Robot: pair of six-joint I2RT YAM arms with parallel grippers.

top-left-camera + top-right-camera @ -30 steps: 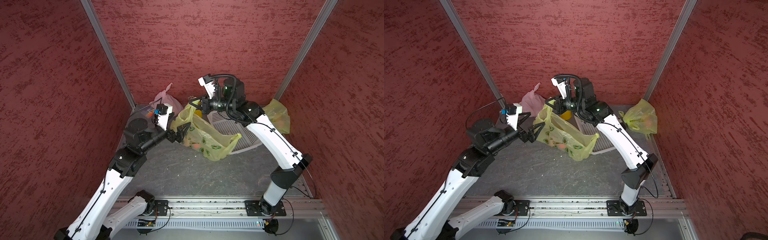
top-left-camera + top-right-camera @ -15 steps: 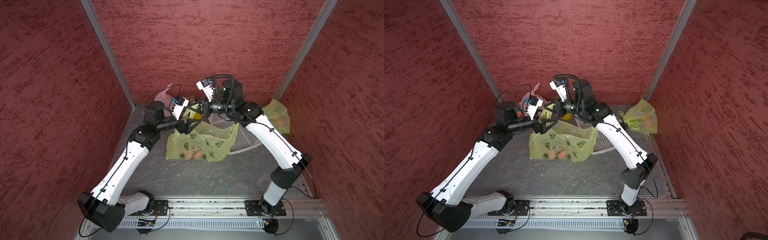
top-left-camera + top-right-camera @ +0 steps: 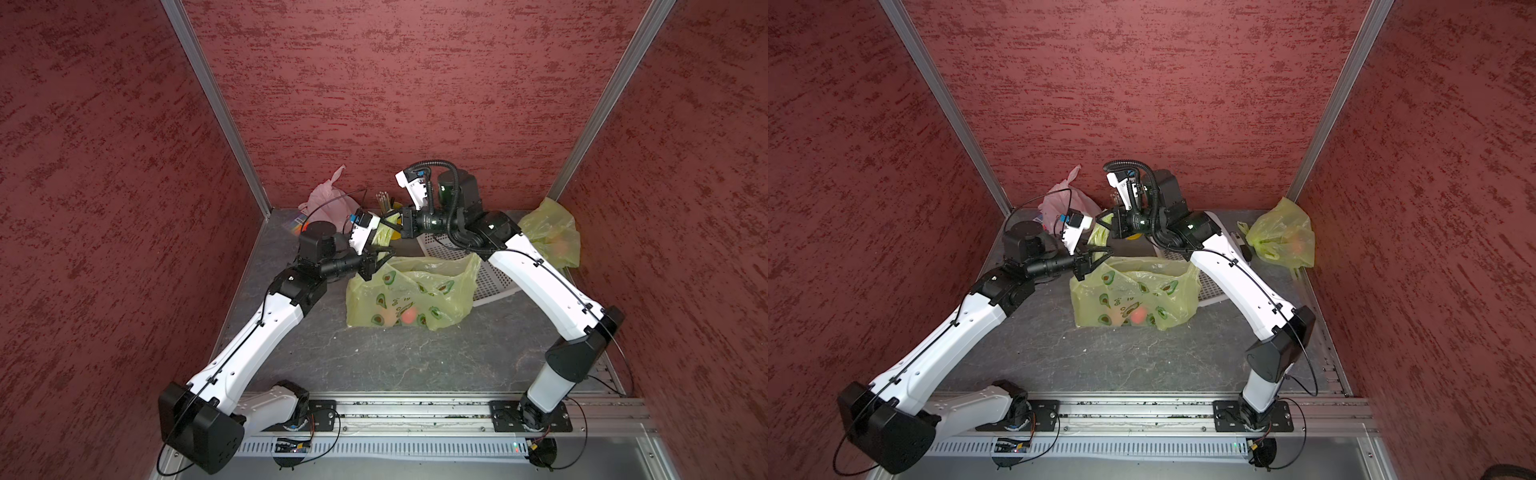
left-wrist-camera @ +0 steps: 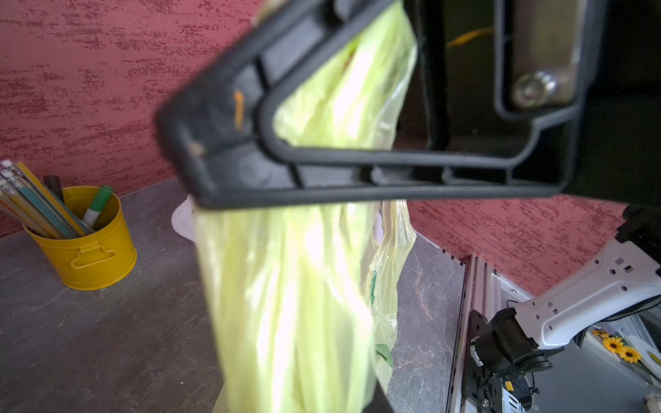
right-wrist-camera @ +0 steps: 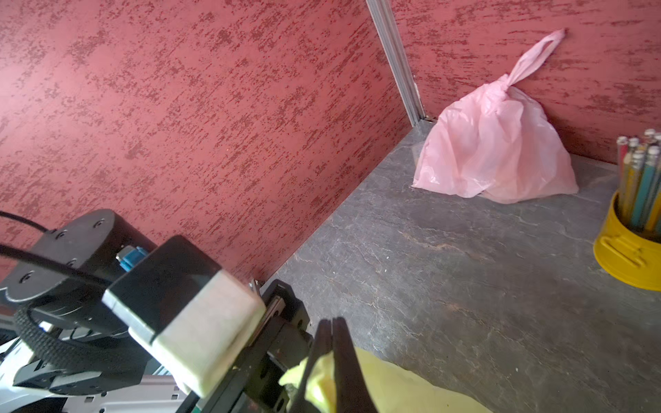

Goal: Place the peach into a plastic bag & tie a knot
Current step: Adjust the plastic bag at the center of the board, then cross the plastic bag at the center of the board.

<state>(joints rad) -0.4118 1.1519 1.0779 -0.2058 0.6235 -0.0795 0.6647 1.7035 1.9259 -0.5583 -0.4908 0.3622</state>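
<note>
A yellow-green plastic bag printed with avocados stands mid-floor, its top pulled up toward the back. Through its skin the orange-red peach shows at the bottom. My right gripper is shut on one bunched handle of the bag. Just in front of and below it, my left gripper has its fingers drawn together at the bag's top edge. In the left wrist view the bag's strand runs down into my jaws, under a finger of the right gripper.
A pink tied bag leans in the back left corner. A yellow tin of pencils stands beside it. A white perforated tray lies under the right arm. Another yellow-green tied bag sits at the back right.
My left arm has swung down and across to the bag's top, and its gripper has gone from open to nearly closed. The bag has been drawn from slumped to upright.
</note>
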